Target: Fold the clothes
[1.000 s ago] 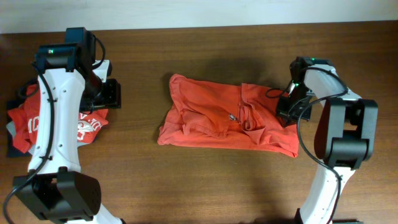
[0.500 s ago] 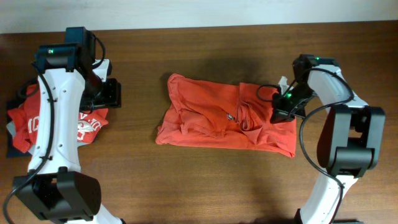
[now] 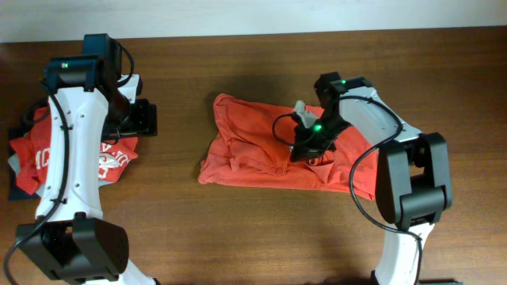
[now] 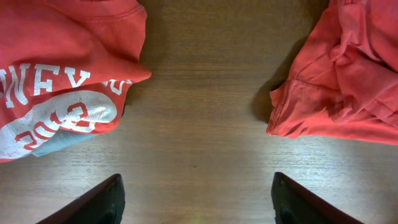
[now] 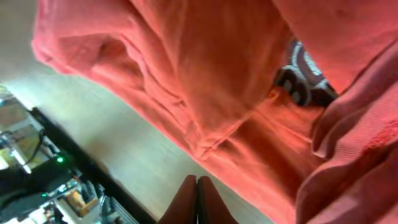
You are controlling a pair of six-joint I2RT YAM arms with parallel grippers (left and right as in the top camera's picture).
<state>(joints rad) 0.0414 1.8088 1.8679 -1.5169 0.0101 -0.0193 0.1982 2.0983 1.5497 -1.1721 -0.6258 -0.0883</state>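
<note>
Wood table [image 3: 261,237]: T-shirt [image 3: 245,150] crumpled, long axis left-right; right claw [image 3: 300,150] mid-shirt.

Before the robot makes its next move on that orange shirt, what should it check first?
1. The T-shirt lies flat: not ok, it is bunched and creased mid-table.
2. The right gripper is over the shirt: ok, above its middle, near the chest lettering.
3. Cloth in the right gripper: cannot tell. Its fingers are shut and no fabric shows between them.
4. The left gripper is free: ok, open and empty over the table.
5. Other garments are out of the way: ok, the red printed shirt lies apart from the T-shirt, with bare wood between them.
</note>
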